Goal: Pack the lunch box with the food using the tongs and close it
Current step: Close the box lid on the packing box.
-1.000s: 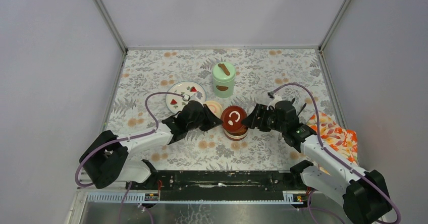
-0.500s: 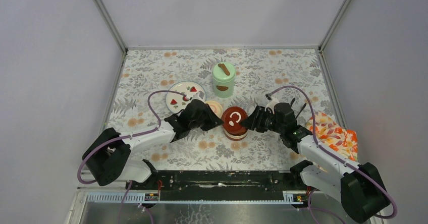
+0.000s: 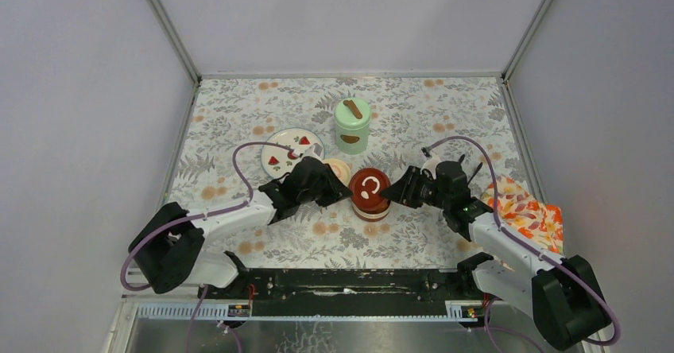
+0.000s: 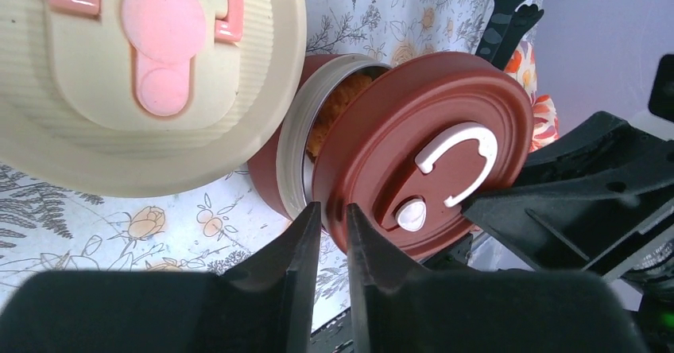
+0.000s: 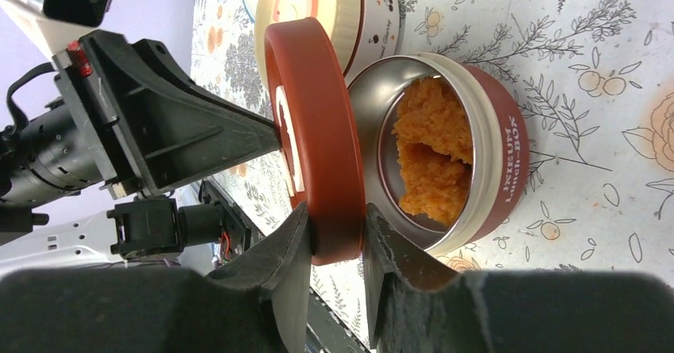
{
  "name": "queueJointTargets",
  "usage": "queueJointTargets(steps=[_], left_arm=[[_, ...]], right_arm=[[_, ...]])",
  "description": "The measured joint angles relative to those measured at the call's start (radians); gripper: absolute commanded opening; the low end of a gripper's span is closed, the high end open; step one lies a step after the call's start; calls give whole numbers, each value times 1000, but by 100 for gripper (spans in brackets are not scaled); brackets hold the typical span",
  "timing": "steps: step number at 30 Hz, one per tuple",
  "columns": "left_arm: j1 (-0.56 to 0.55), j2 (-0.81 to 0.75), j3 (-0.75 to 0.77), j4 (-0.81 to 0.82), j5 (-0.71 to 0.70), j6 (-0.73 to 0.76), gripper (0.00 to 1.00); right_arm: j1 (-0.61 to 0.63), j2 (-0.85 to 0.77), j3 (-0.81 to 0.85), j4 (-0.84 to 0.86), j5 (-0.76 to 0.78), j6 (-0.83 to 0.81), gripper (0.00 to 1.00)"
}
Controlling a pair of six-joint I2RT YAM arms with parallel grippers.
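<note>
The steel bowl with the dark-red wall (image 5: 505, 154) holds orange fried food (image 5: 429, 150) and stands at mid-table. Its dark-red lid (image 3: 369, 187) hangs tilted over the bowl's mouth, and a gap on one side shows the food (image 4: 334, 110). My right gripper (image 5: 335, 210) is shut on the lid's rim (image 5: 318, 130). My left gripper (image 4: 327, 210) is at the opposite rim with its jaws a narrow slit apart and nothing between them. The cream-lidded bowl (image 3: 338, 168) sits closed beside it. The green jar (image 3: 352, 125) stands behind, lid on. Dark tongs (image 4: 509, 11) lie past the right arm.
A white plate with fruit pictures (image 3: 288, 148) lies at the left, behind my left arm. An orange patterned cloth (image 3: 528, 214) lies at the right edge. White walls close in the floral-covered table (image 3: 238, 106) on three sides.
My right gripper moved in and closed on the dark-red lid's rim. My left gripper's jaws have parted slightly at the other side of the lid.
</note>
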Motion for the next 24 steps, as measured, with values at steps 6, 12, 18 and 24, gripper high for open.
queueJointTargets(steps=[6,12,18,24], left_arm=[[0,-69,0,-14,-23,16,57],[0,-142,0,-13,-49,25,66],[0,-129,0,-13,-52,29,68],[-1,-72,0,-14,-52,40,68]], right_arm=[[-58,37,0,6,-73,54,4],[-130,93,0,6,-158,100,2],[-154,126,0,5,-217,120,3],[-163,164,0,5,-254,127,2]])
